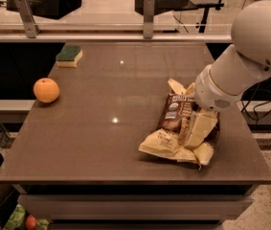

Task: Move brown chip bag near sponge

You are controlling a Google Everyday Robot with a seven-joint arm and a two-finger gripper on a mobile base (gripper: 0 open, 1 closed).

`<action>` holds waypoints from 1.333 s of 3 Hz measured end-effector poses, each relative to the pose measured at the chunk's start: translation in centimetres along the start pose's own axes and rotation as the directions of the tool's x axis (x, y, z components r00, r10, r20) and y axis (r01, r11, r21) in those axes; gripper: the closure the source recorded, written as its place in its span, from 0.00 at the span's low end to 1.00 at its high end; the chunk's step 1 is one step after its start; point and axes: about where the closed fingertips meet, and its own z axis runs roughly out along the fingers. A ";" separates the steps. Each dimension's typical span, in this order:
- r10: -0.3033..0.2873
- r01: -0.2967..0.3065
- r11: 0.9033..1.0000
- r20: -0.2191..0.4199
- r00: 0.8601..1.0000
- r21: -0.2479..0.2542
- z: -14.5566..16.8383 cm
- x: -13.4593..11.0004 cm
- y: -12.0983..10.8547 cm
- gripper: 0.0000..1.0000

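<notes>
The brown chip bag (174,115) lies crumpled on the right part of the table, dark front up and cream ends toward the front edge. My gripper (197,128) comes in from the right under the white arm (250,56), sits on the bag's right side and is shut on it. The sponge (69,55), green top over yellow, lies at the table's far left corner, well away from the bag.
An orange (46,90) sits near the left edge of the brown table (101,143). A rail with metal posts (148,13) runs behind the table's far edge. Coloured items (25,220) lie on the floor at the lower left.
</notes>
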 end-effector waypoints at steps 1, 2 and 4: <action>0.000 0.000 1.000 0.000 1.000 0.000 0.0 0.0 0.0 1.00; 0.000 0.000 1.000 0.000 1.000 0.000 -0.1 0.0 0.0 1.00; 0.002 0.000 1.000 -0.070 0.998 0.028 -2.3 -1.2 -2.4 1.00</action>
